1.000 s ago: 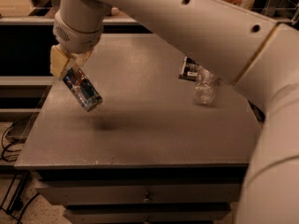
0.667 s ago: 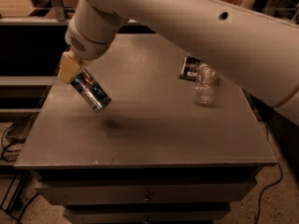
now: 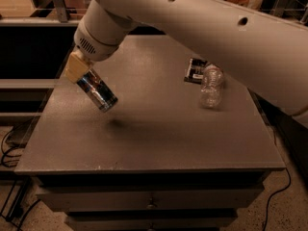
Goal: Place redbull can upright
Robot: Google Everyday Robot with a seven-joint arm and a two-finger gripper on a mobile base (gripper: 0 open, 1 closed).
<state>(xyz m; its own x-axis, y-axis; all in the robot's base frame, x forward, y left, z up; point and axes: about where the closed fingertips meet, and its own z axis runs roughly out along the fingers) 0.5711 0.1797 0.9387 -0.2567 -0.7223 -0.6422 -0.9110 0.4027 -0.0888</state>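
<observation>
You seem to be in a lab or workshop: grey drawer cabinet [image 3: 159, 143], cables [image 3: 8, 150] on speckled floor [image 3: 291, 215]; the gripper [image 3: 83, 75] holds the redbull can [image 3: 99, 94] above its left side.

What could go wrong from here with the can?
The gripper holds the can tilted above the table. Released like this, it would likely tip and roll. It hangs near the table's edge at the left of the view, so a roll could carry it off.

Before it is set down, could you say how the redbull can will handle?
Held tilted above the table's left side by the gripper, the redbull can looks slim, so likely tips easily. Its round wall probably rolls if toppled.
</observation>
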